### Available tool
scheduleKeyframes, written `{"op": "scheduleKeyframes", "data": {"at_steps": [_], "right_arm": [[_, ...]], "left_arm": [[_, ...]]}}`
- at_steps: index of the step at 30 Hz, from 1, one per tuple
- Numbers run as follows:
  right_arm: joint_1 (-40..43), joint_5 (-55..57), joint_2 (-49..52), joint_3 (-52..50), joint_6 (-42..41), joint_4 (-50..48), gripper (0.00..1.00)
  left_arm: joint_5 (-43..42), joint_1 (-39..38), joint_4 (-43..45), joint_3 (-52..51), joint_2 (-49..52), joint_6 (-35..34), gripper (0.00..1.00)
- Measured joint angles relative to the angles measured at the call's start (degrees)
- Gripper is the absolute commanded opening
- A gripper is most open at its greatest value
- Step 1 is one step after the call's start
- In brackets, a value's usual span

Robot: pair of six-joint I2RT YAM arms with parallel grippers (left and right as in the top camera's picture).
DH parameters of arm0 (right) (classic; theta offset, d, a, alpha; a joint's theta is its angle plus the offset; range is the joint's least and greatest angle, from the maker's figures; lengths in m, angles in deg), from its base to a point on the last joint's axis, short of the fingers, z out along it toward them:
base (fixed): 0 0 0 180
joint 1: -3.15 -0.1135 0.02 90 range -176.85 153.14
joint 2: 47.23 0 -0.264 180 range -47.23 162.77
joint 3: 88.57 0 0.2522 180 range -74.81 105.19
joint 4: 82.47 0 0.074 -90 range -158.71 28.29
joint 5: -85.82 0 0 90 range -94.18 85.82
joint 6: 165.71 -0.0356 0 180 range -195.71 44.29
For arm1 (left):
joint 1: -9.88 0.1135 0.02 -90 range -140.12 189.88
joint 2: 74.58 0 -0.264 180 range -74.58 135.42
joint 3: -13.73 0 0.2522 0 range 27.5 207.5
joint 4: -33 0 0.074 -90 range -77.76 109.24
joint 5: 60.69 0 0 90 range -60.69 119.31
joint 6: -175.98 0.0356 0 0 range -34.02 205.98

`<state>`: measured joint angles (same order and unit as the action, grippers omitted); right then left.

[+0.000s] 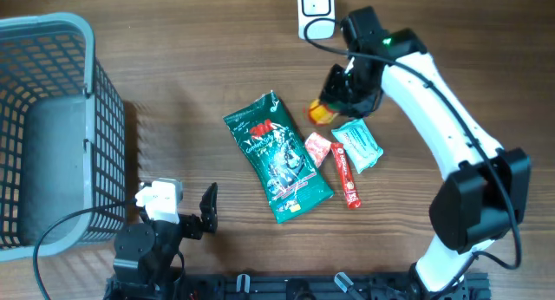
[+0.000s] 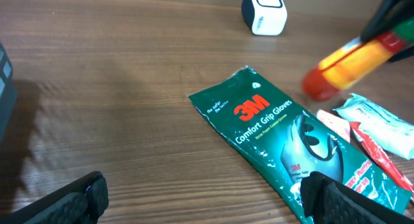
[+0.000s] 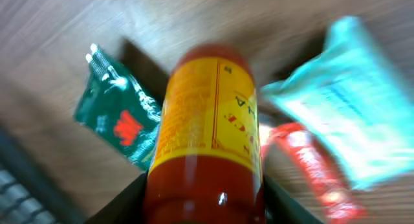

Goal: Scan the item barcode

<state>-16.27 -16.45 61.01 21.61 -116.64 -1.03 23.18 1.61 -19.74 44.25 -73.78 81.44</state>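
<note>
A red sauce bottle (image 1: 321, 112) with a yellow label is the item in hand. My right gripper (image 1: 342, 90) is shut on it, just below the white barcode scanner (image 1: 314, 9) at the table's far edge. In the right wrist view the bottle (image 3: 207, 120) fills the space between the fingers (image 3: 123, 201); no barcode shows on the blurred label. The left wrist view shows the bottle (image 2: 346, 65) tilted, red end low above the table. My left gripper (image 1: 201, 215) rests open at the front left, nothing between its pads (image 2: 77, 198).
A green 3M glove pack (image 1: 277, 157) lies mid-table. Next to it are a pink packet (image 1: 317, 149), a red bar (image 1: 345, 174) and a teal packet (image 1: 358, 146). A grey plastic basket (image 1: 52, 40) stands at the left edge.
</note>
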Motion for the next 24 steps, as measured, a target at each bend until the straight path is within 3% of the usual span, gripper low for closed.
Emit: {"op": "scheduleKeyframes", "data": {"at_steps": [6,11,17,24], "right_arm": [[0.17,11.96,-1.03,10.58,12.98,11.69,0.43],[0.17,16.94,-1.14,12.48,23.34,19.08,0.43],[4.15,24.37,-1.14,12.48,25.27,17.35,0.46],[12.85,20.87,-1.07,12.48,28.52,14.38,0.44]], "left_arm": [[0.00,0.00,-0.02,0.00,0.00,0.00,1.00],[0.00,0.00,-0.02,0.00,0.00,0.00,1.00],[0.00,0.00,-0.02,0.00,0.00,0.00,1.00],[0.00,0.00,-0.02,0.00,0.00,0.00,1.00]]}}
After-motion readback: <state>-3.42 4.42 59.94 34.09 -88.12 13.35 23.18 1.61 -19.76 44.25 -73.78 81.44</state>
